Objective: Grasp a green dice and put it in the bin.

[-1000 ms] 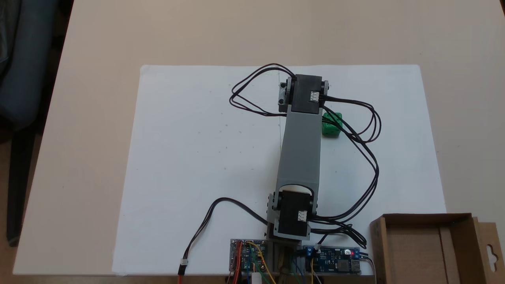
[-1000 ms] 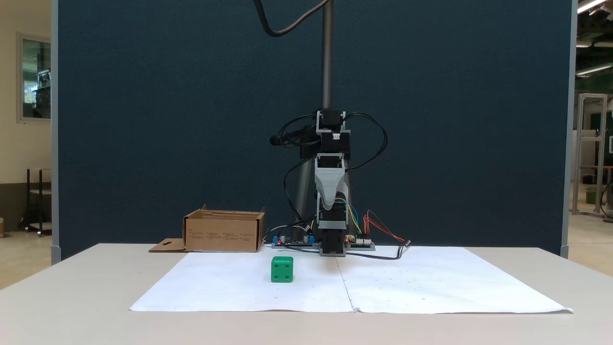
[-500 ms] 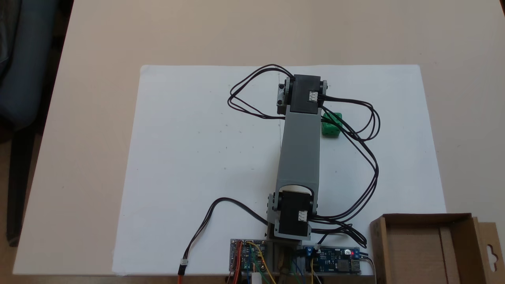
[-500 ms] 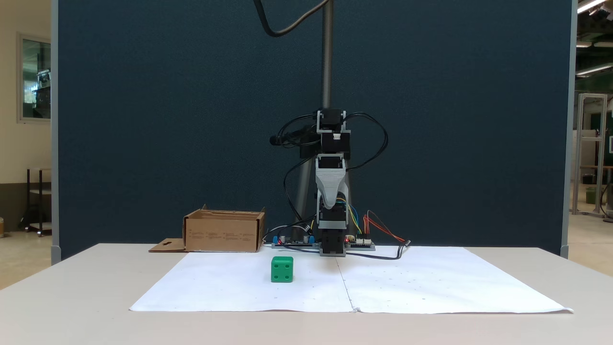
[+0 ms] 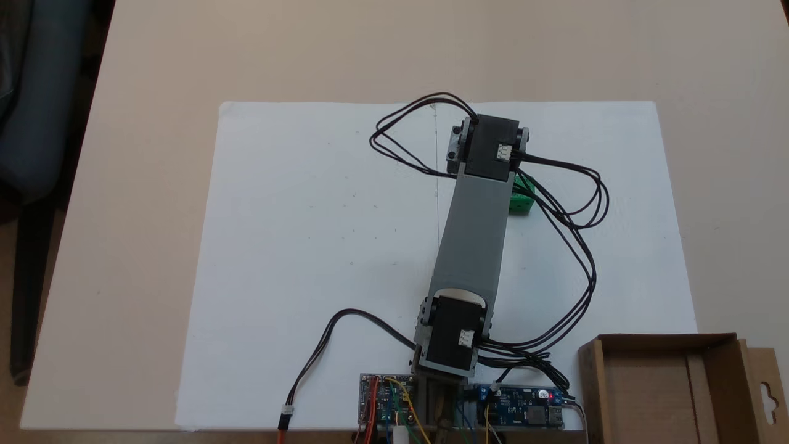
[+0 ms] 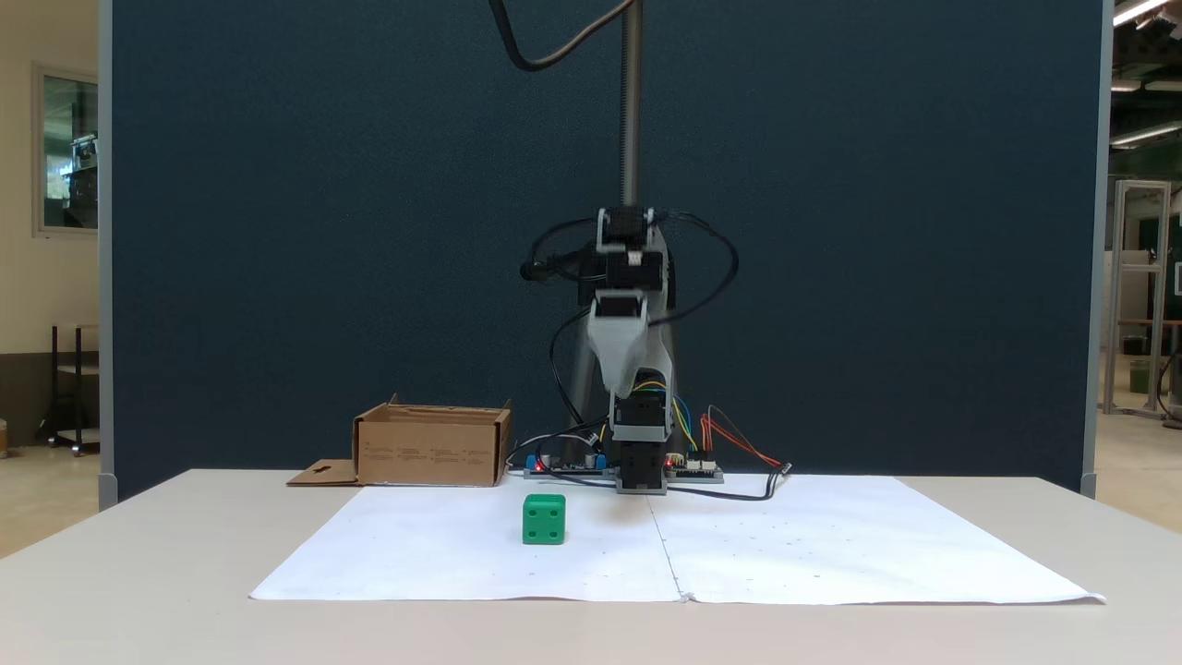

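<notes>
The gripper [image 6: 624, 392] hangs folded downward in front of the arm, high above the table, and it has hold of nothing; from the front its grey jaws lie one behind the other, so how far apart they stand cannot be told. From above, the arm's grey link [image 5: 474, 237] and black motor housing [image 5: 491, 148] cover it.

The green dice [image 6: 544, 519] sits flat on the white paper sheet [image 6: 462, 554], well below the gripper and a little to its left in the front-facing fixed view. In the top-down fixed view the green dice [image 5: 521, 201] peeks out just beside the right edge of the grey link, partly hidden by it and crossed by black cables [image 5: 579, 246].

The bin [image 5: 662, 385] stands at the lower right corner of the top-down view, beside the arm's base and circuit boards [image 5: 518, 410], its flap with the hang-hole on the right. It looks empty, though its near part is cut off there. In the front-facing view the bin [image 6: 432, 449] stands behind and left of the dice, well apart from it.
</notes>
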Available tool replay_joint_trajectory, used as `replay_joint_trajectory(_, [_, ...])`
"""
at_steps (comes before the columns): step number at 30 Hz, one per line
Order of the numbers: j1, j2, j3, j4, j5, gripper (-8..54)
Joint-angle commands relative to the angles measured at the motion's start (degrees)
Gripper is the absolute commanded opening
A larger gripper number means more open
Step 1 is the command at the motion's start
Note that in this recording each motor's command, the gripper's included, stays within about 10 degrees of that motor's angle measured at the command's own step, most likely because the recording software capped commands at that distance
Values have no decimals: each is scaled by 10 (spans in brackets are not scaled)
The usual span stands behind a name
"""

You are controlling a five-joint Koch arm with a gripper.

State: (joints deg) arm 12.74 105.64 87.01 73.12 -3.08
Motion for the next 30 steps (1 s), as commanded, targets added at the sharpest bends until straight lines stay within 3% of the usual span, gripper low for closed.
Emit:
replay_joint_trajectory(1, [33, 5, -33, 4, -11, 439])
replay_joint_trajectory(20, [159, -91, -74, -29, -218, 439])
replay_joint_trajectory(30, [179, -123, -145, -22, -242, 440])
